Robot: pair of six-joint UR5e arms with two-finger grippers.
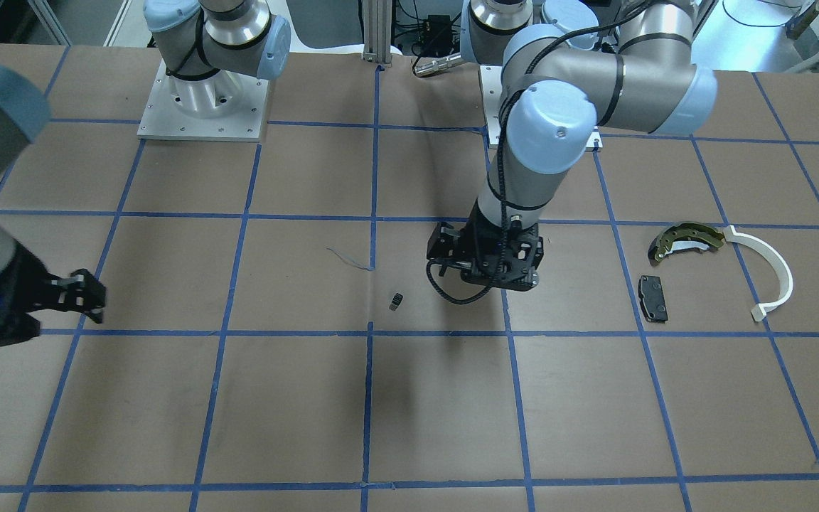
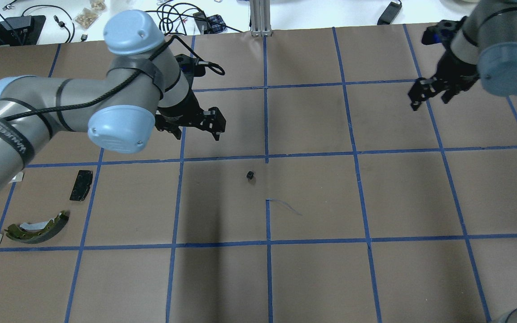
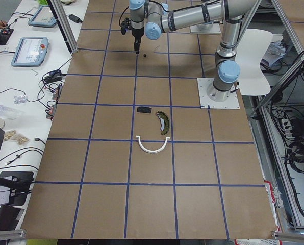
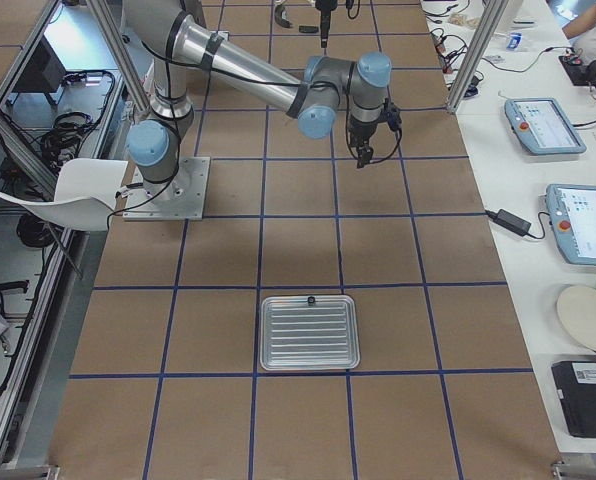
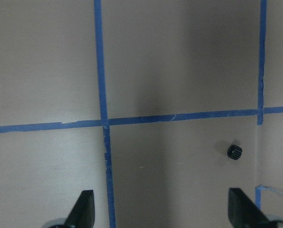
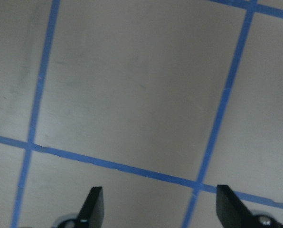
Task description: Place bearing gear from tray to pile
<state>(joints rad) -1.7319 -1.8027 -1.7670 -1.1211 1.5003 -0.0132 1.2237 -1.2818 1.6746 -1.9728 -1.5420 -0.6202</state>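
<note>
Worktop (image 2: 375, 278), brown paper with a blue tape grid, is carrying everything. Left arm (image 2: 61, 112) is reaching over the middle squares. Right arm (image 2: 505, 63) is hanging out over its own side, well apart from any part. Ribbed metal tray (image 4: 309, 345) is sitting at the right end, showing only in the exterior right view.

Pile is lying on the left side:
- white arc strip (image 1: 787, 281)
- olive-gold shoe (image 1: 680, 235), just beside one end of the strip
- dark grey pad (image 1: 652, 297), near both but touching neither

Left fingers (image 5: 84, 211) are spread wide with nothing between them, hovering above the worktop. Right fingers (image 6: 95, 206) are spread wide too, gripping nothing.

Bearing gear (image 2: 250, 175) is lying on bare worktop near the centre, close to a tape crossing. It is not in the tray and is well apart from the pile. In the left wrist view it is sitting ahead of one finger, not centred between the two.

Judging handling:
- The gear is looking tiny, stiff and very light, with a ribbed rim.
- Its roundish shape is likely making it roll or squirt out under an off-centre pinch.
- The best hold is probably across the outer rim, with the fingers centred over it first and low to the paper.
- Letting go low beside the pile should be keeping it from rolling off.
</note>
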